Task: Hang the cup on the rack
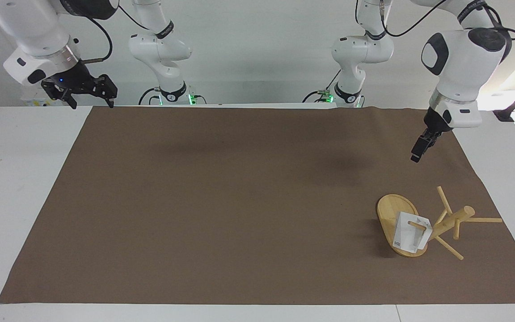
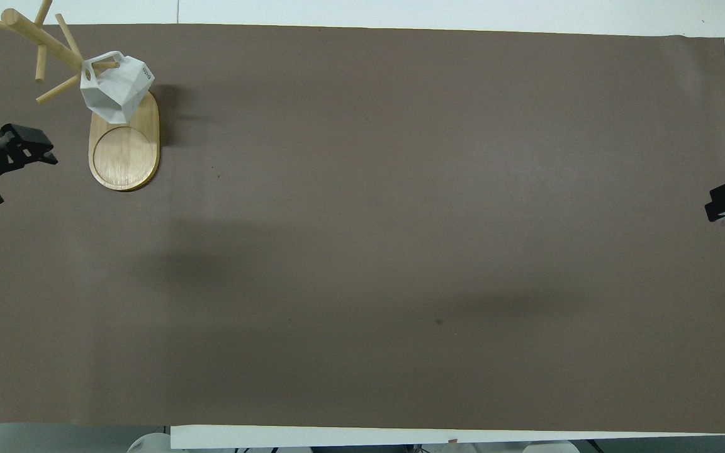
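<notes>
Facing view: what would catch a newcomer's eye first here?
The white cup hanging by its handle on a peg of the bamboo rack, at the left arm's end of the brown mat. The left pincer is up in the air over the mat, holding nothing; the right arm waits.
</notes>
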